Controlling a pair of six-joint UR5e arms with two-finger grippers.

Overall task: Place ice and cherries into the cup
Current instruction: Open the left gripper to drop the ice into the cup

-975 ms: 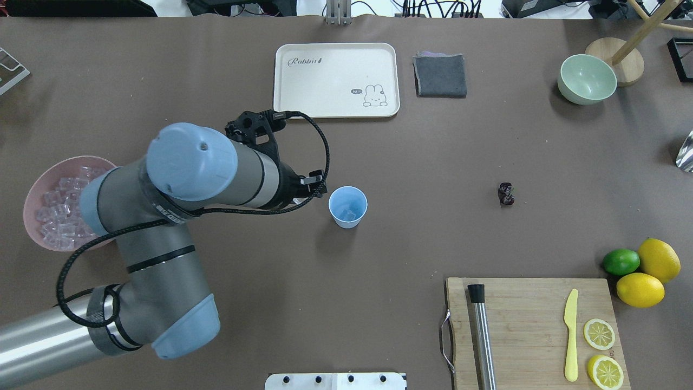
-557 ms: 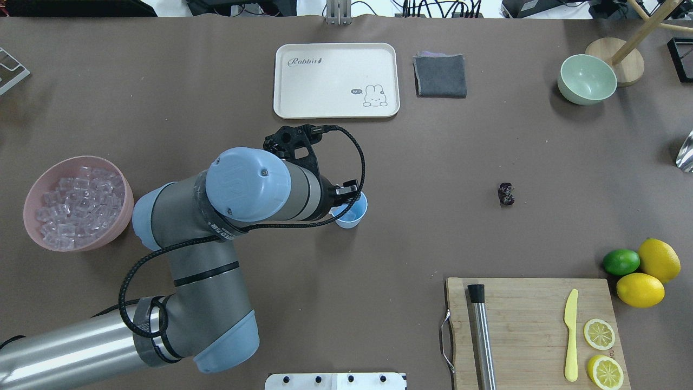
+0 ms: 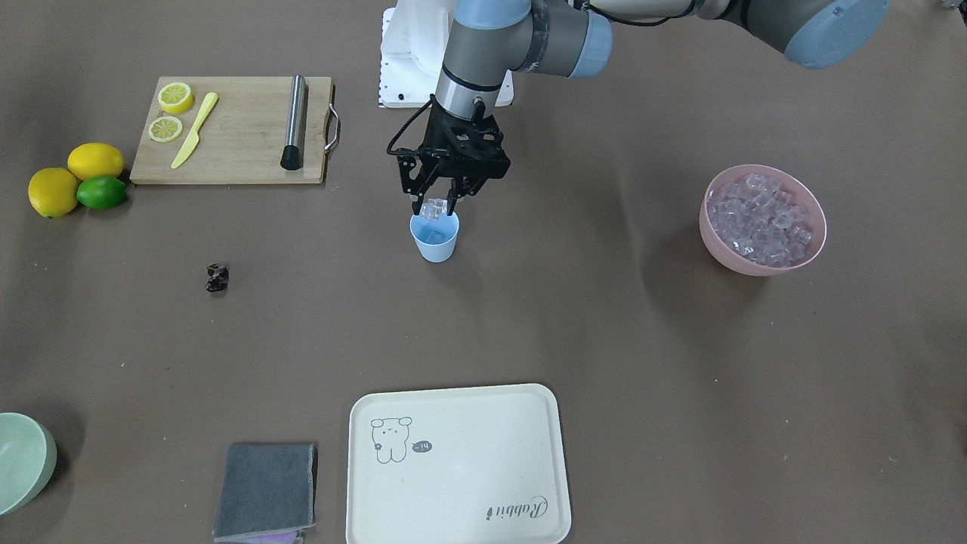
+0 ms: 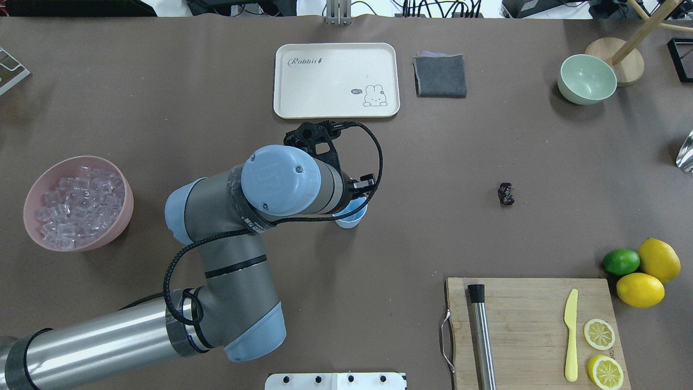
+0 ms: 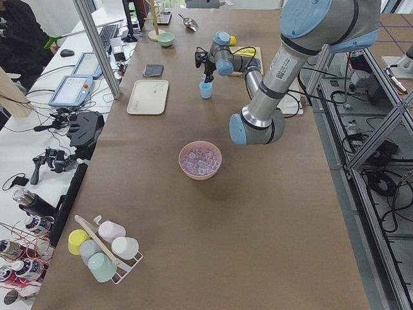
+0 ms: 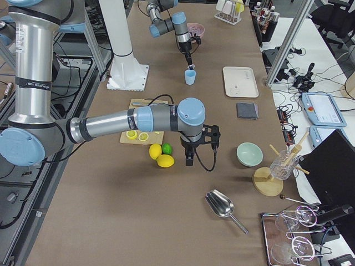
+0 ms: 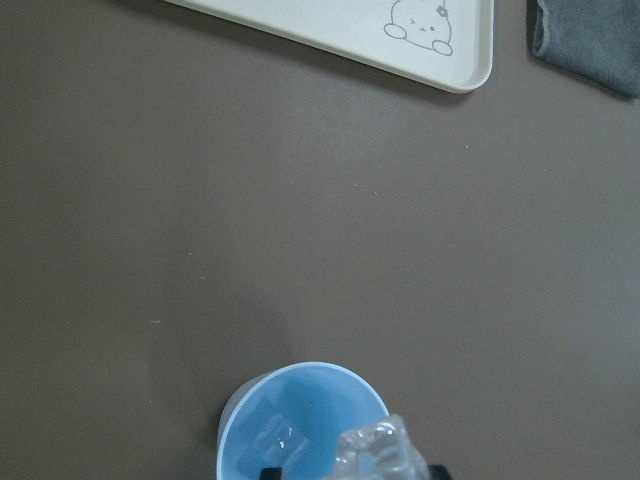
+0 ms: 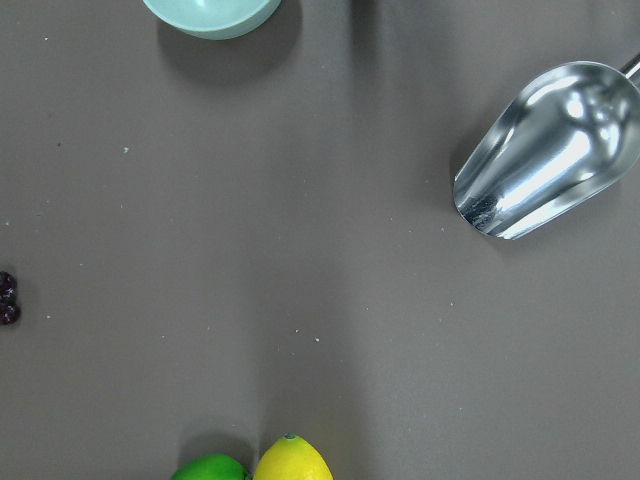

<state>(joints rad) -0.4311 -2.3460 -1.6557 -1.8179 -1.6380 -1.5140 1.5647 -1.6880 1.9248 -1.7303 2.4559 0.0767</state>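
Over the middle of the table [image 3: 604, 325], pinches one ice cube [image 3: 433, 209] between the fingers of the left gripper [image 3: 434, 205], straight above the mouth of the cup [image 3: 435, 243]. Holds it just over the rim with the fingers pointing down, likely so that on release it falls straight in rather than bouncing off onto the table. Shows, through the left wrist camera, one cube [image 7: 281, 439] already lying on the cup's bottom.

Leaves the cherries [image 3: 217, 277] on the bare table, well apart from the cup and toward the right arm's side. Probably reserves them for that arm, as the nearer one. Hangs the right gripper [image 6: 188, 159] high over the table near the lemons [image 3: 96, 161] and the lime [image 3: 100, 192]. Appears only in a side view, with its fingers spread wide open.

Stores the rest of the ice [image 3: 759, 219] in the pink bowl [image 3: 763, 261], well off on the left arm's side, which suits fetching cube by cube with that arm.

By count: one cup, one cherry cluster, one cube in the pinch, one in the cup, too many in the bowl to number. Also two whole lemons, one lime, two lemon slices [image 3: 174, 97], one tray [image 3: 461, 468], one cloth [image 3: 266, 491], one green bowl [image 3: 23, 461] and one scoop [image 8: 545, 150].
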